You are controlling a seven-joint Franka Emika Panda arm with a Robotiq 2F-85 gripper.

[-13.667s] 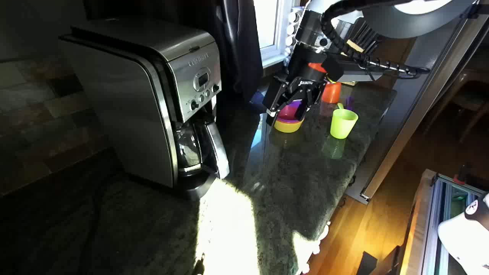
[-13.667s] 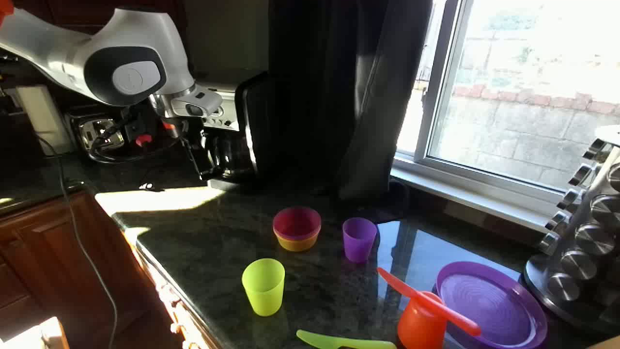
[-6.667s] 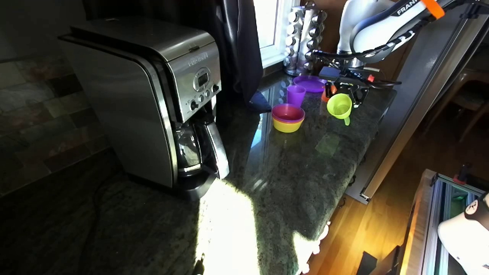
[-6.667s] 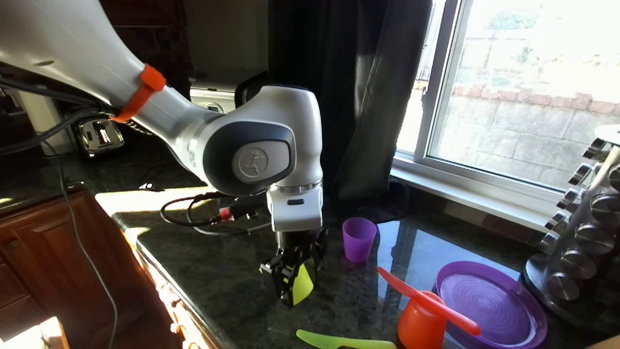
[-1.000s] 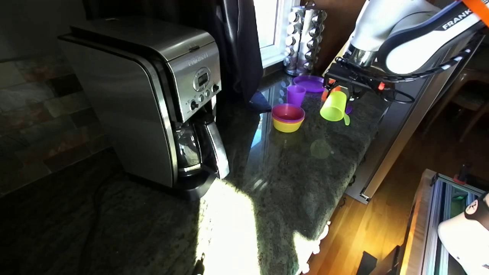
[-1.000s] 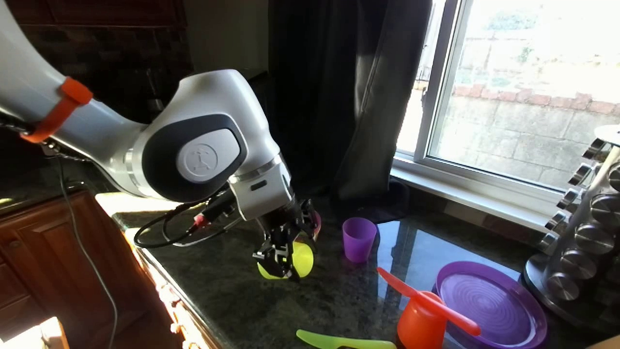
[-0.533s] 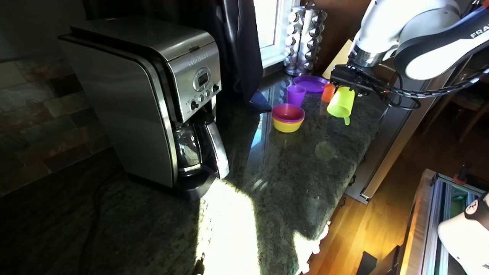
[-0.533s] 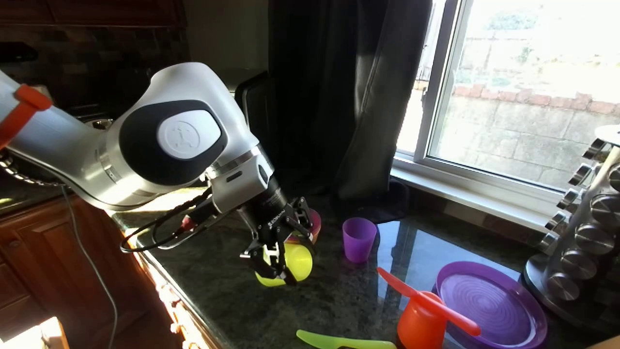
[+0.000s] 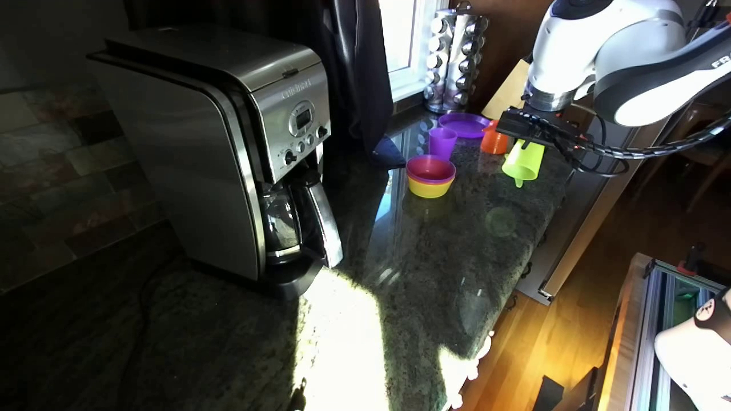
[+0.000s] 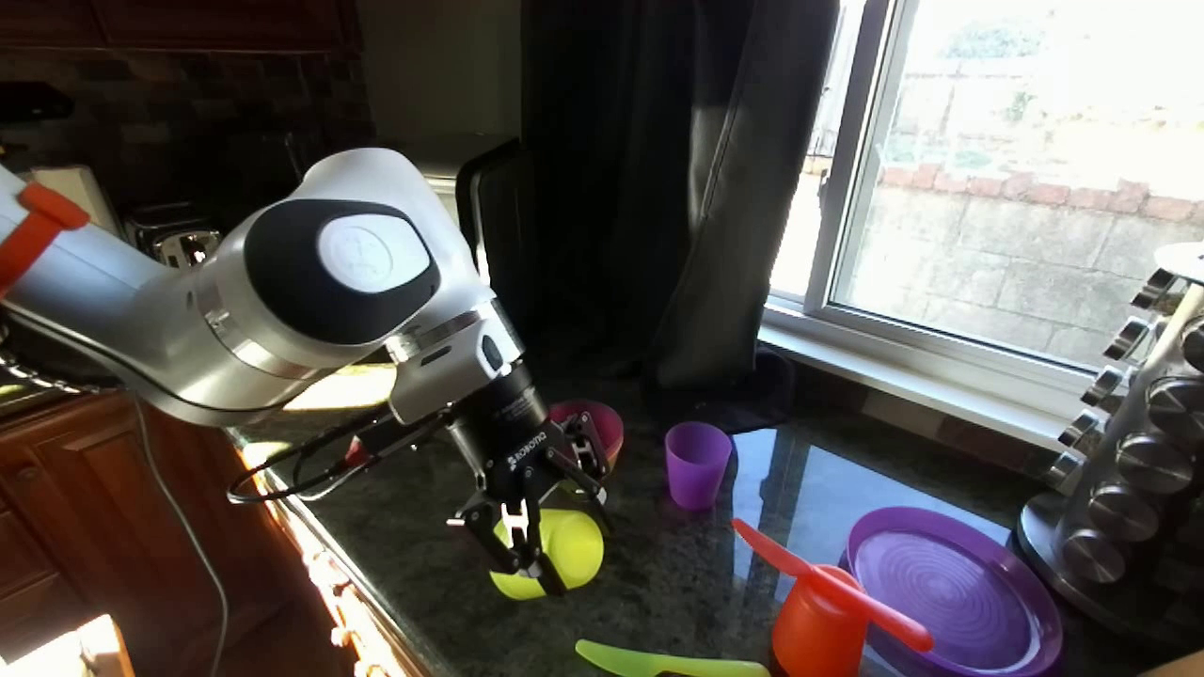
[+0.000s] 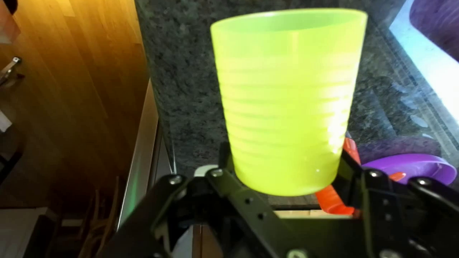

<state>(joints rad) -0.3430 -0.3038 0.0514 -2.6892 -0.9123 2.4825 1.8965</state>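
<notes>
Grip: While the black metal fingers [image 10: 547, 574] clasp the lime-green ribbed plastic cup [image 11: 288, 107] from both sides near its base, it hangs above the dark speckled granite table [image 9: 428, 274], apart from the stone.
Cup tilt: mouth pointing away from the fingers and slanting downward in an exterior view.
Table edge: near the cup; in the wrist view it passes left of it, with the wooden plank floor [image 11: 82, 71] beyond and lower.
Under the cup: a lime-green plastic knife [image 10: 649, 660] flat on the table, one end showing just below the cup's mouth in an exterior view.
Nested round plastic bowls [image 9: 431, 187]: red inside and yellow outermost, with a stretch of granite between them and the cup.
Purple plastic tumbler [image 10: 696, 470]: upright, near the bowls, a strip of table between.
Orange plastic cup [image 10: 816, 635]: on the table, crossed by an orange plastic knife [image 10: 875, 613] in an exterior view.
Round purple plastic plate [image 10: 950, 592]: beside the orange cup, with the silver spice rack [image 10: 1157, 465] near its other side.
Silver-and-black coffee maker [image 9: 217, 160]: well apart from the lime-green cup, farther along the table.
Room to move: longest along the granite between that cup and the coffee maker; shorter toward the bowls, tumbler and orange cup.
</notes>
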